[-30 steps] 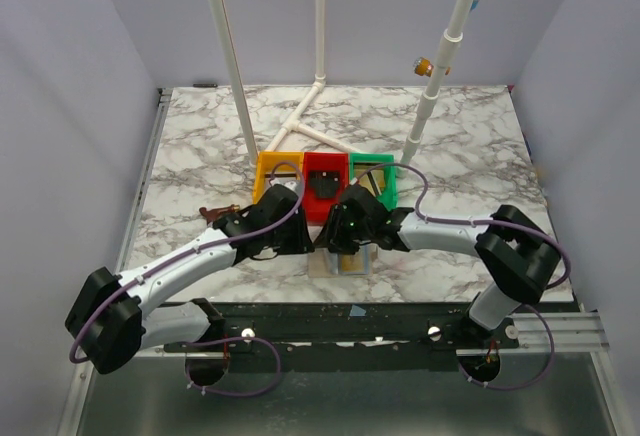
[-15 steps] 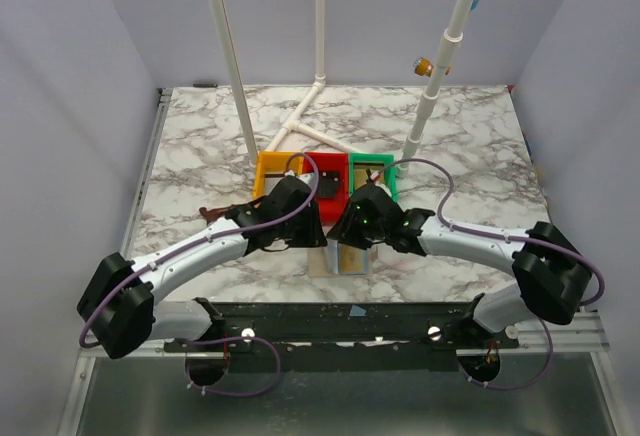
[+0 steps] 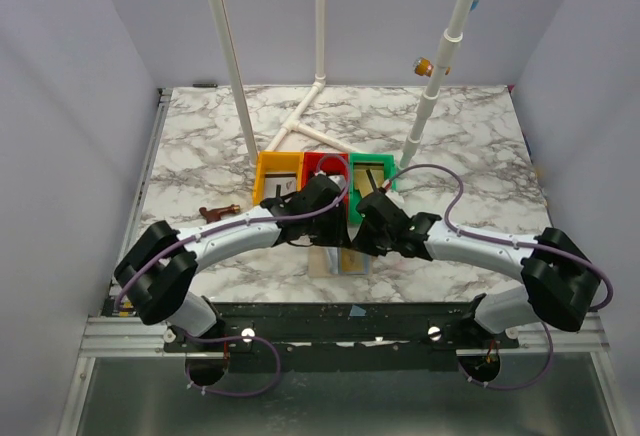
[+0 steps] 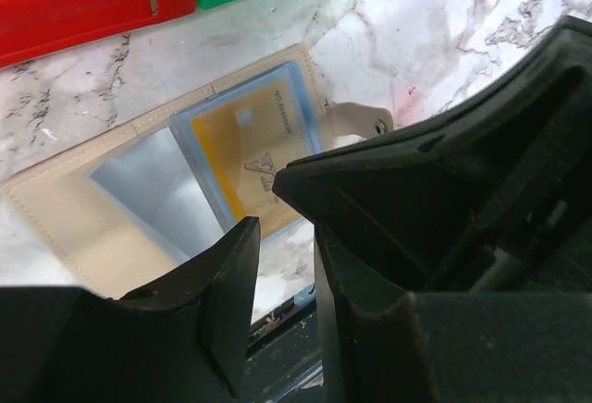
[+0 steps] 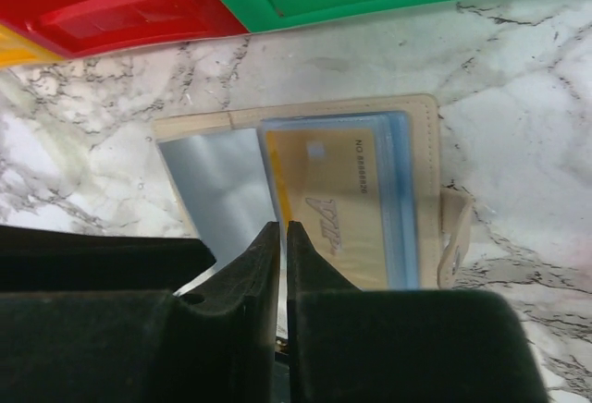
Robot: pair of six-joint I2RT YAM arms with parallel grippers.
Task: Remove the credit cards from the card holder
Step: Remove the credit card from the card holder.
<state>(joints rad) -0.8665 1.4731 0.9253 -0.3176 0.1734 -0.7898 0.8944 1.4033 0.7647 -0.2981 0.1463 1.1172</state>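
The card holder (image 4: 102,227) lies open and flat on the marble, tan, with a pale silver pocket (image 5: 217,186) on its left half. A gold-tan credit card (image 5: 324,181) sits in the blue pocket on its right half, also plain in the left wrist view (image 4: 259,144). My left gripper (image 4: 285,241) hovers over the holder's near edge, jaws a little apart with nothing between them. Above the seam between the two pockets, my right gripper (image 5: 282,229) has its jaws pressed almost together, and I see nothing in them. From above, both grippers (image 3: 325,214) (image 3: 372,224) hide most of the holder (image 3: 345,261).
Yellow (image 3: 272,168), red (image 3: 318,163) and green (image 3: 385,166) trays stand in a row just beyond the holder. A tan card lies in the green one. A white pipe frame (image 3: 305,121) rises behind them. A small brown object (image 3: 215,213) lies at the left.
Both grippers have shifted to the right. The right gripper's jaws have closed from clearly apart to nearly touching. The holder has not moved.
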